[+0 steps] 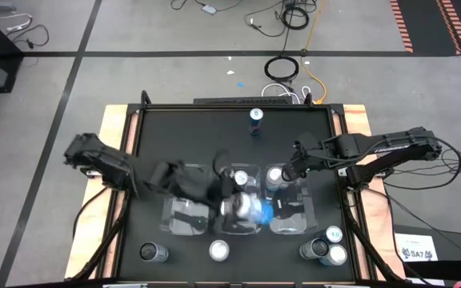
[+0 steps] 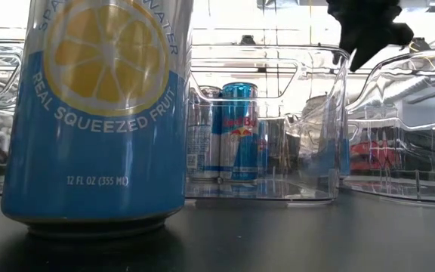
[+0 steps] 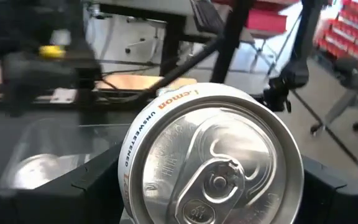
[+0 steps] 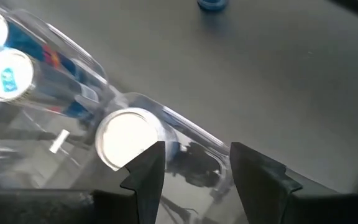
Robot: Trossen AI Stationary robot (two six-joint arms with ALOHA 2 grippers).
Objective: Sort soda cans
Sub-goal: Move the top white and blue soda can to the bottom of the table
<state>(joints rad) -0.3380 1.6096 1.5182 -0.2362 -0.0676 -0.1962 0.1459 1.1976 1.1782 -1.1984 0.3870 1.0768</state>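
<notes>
Black worktop [image 1: 190, 136], high view: three clear bins [image 1: 187, 210] in a row at frame centre. Left pincer [image 1: 242, 210] over the middle bin, clamped on a silver-and-blue can [image 1: 253, 210]. Right pincer [image 1: 288, 171] at the right bin's upper edge, fingers apart, nothing held. Loose cans along the bottom edge [image 1: 219, 251], a cluster at lower right [image 1: 330, 248], one at upper centre [image 1: 255, 117].

Low view: big blue lemon can [image 2: 97, 113] fills the left, blocking that side; Red Bull cans [image 2: 239, 132] inside a clear bin [image 2: 331, 121] behind.

Left wrist view: silver can top [image 3: 216, 162] with pull tab, held between the fingers.

Right wrist view: dark fingers [image 4: 148, 171] parted over the bin rim, white can top [image 4: 126, 138] beside them.
</notes>
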